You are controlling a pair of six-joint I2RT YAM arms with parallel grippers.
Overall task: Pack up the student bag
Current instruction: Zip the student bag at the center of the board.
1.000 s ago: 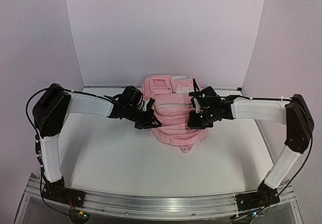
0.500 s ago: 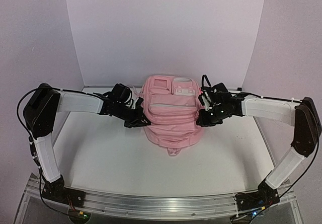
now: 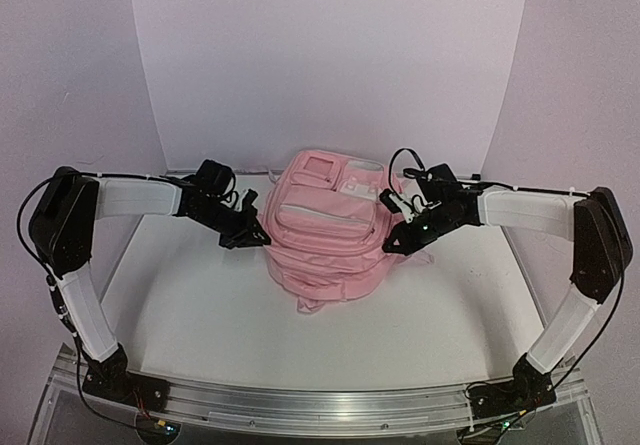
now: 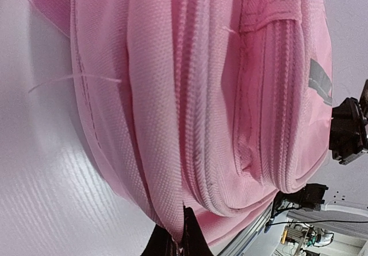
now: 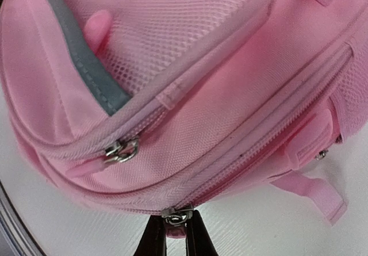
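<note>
Pink student bag (image 3: 330,240) lying on the surface (image 3: 200,305), left hand (image 3: 257,237) pinching its side fabric, right hand (image 3: 391,246) clamping its zipper pull (image 5: 175,214)

The top external camera sits high behind the arm bases, looking forward and down over the white table (image 3: 200,305), with the student bag (image 3: 330,250) mid-frame. Each wrist camera looks along its own gripper, very close to the fabric: the left gripper (image 4: 178,240) and right gripper (image 5: 175,236) enter at 6 o'clock. All three views share the bag
</note>
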